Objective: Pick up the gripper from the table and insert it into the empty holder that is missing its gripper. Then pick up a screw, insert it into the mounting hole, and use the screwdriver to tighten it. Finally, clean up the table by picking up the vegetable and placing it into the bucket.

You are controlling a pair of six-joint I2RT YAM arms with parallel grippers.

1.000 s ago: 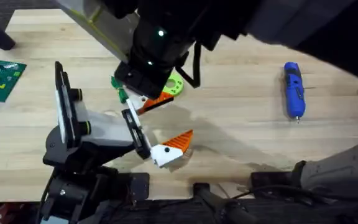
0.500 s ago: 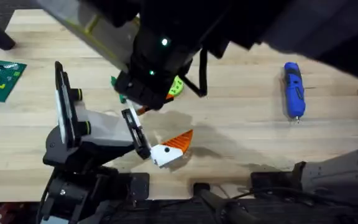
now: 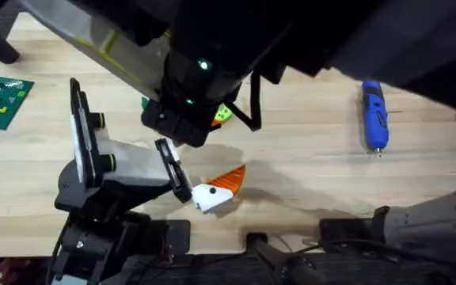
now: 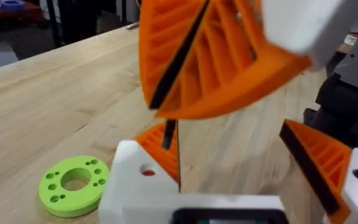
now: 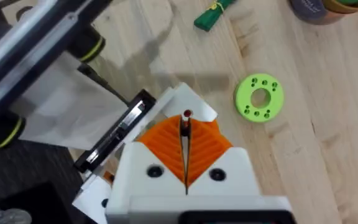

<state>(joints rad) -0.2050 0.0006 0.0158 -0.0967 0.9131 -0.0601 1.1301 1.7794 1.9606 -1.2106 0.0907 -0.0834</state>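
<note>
A finger of my left gripper (image 3: 218, 190), with a white base and an orange ribbed tip, is held above the table just right of the holder (image 3: 129, 162). The left wrist view has it close by (image 4: 328, 168). My right gripper (image 5: 185, 121) is shut with a thin dark piece in its tips, hovering over the holder's black rail (image 5: 114, 134). It hangs large in the left wrist view (image 4: 157, 109). My left gripper (image 4: 179, 155) sits low beside it. The blue screwdriver (image 3: 374, 115) lies at the far right. The vegetable (image 5: 213, 15) and the bucket (image 5: 331, 7) lie beyond the holder. The screw is out of view.
A green disc with holes (image 3: 223, 113) (image 4: 73, 186) lies near my left gripper. A green circuit board (image 3: 0, 99) sits at the far left. Dark arm links (image 3: 212, 47) hang over the table's middle. Bare wood stretches toward the screwdriver.
The dark wrist over the disc has dropped slightly toward the holder. It now covers the orange finger seen a second ago and more of the disc. My left gripper's finger has not moved.
</note>
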